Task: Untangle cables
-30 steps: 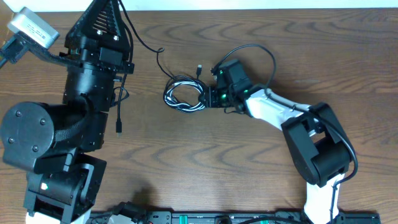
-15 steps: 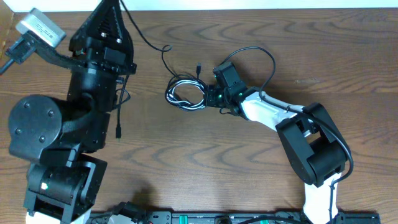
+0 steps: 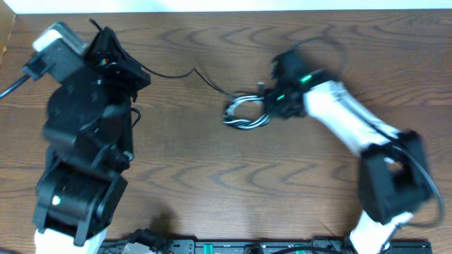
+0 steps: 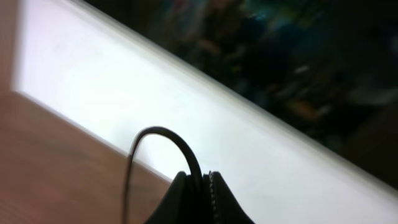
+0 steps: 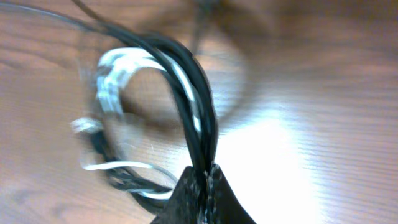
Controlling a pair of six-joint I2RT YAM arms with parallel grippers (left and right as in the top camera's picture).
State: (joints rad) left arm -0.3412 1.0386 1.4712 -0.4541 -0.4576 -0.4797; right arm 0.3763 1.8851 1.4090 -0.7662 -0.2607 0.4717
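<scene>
With the black cable [image 4: 157, 129] being pinched in the closed left gripper [image 4: 205, 177] and the coiled bundle [image 5: 198, 106] at the middle of the desk [image 3: 212, 176] being clamped by the closed right gripper [image 5: 206, 172], separation is being judged barely begun.

A brown wooden table [image 3: 212, 176] with a wavy dark grain fills nearly the whole scene from above. Along its far edge runs a narrow white strip [image 3: 212, 5]. At the far left corner a sliver of paler wood [image 3: 6, 32] shows just beside the table. Along the near edge lies a black bar [image 3: 233, 247] with small green marks on it. In the left wrist view a dark, blurred background [image 4: 298, 50] lies beyond the white strip. In the right wrist view a bright patch of glare [image 5: 280, 162] sits on the tabletop.
</scene>
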